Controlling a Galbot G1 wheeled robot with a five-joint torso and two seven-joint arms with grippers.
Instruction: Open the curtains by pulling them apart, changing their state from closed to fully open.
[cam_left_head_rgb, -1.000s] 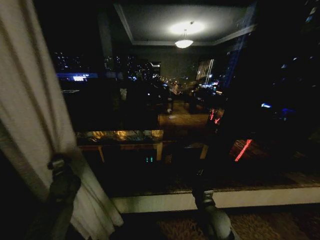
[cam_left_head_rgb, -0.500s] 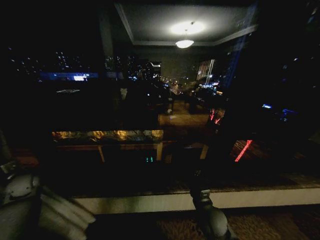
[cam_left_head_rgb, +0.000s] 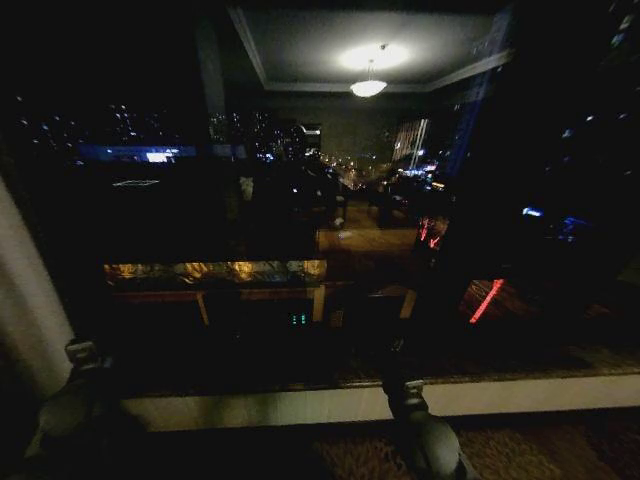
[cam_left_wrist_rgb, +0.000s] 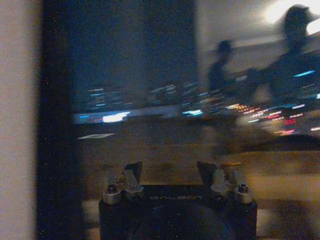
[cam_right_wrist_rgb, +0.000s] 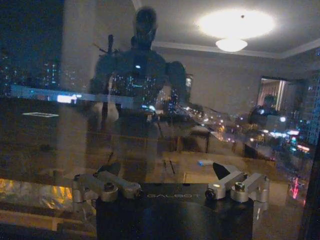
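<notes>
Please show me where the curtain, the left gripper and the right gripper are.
curtain (cam_left_head_rgb: 22, 290), head view, on the pale fabric at the left edge.
left gripper (cam_left_wrist_rgb: 168, 172), left wrist view, midway between its fingertips.
right gripper (cam_right_wrist_rgb: 167, 172), right wrist view, midway between its fingertips.

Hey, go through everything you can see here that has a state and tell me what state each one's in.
Curtain: drawn aside to the window's left edge.
Window: uncovered, glass reflecting the room.
Ceiling lamp reflection: lit.
Left gripper: open, empty.
Right gripper: open, empty, facing the glass.
</notes>
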